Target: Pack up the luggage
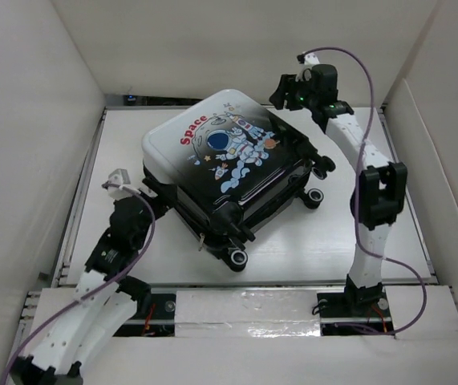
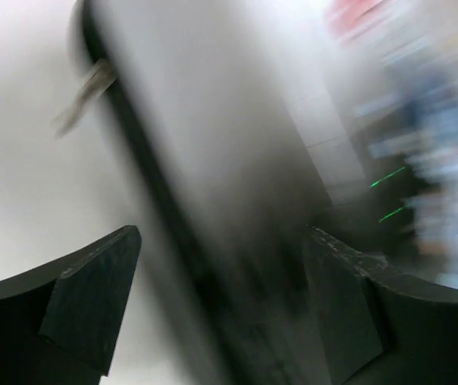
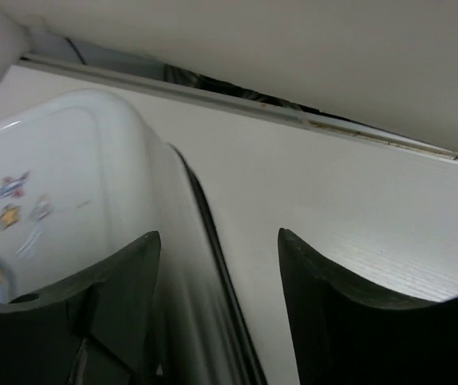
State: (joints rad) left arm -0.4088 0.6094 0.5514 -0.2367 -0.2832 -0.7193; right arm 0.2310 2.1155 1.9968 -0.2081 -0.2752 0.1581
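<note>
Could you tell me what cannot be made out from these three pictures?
Inside of the suitcase: top view, it lies shut, so nothing inside shows.
Suitcase side by the left gripper: left wrist view, motion blur smears every detail.
Whether the right gripper touches the suitcase: right wrist view, its own fingers cover the spot.
Most of the suitcase: right wrist view, cut off by the left and bottom edges.

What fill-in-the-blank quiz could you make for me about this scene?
1. The red word printed on the luggage is ____.
2. The cartoon figure on its shell is an ____.
3. Its wheels are coloured ____.
4. The left fingers and right fingers are both ____, gripping nothing.

Missing words: Space; astronaut; black; open.
</note>
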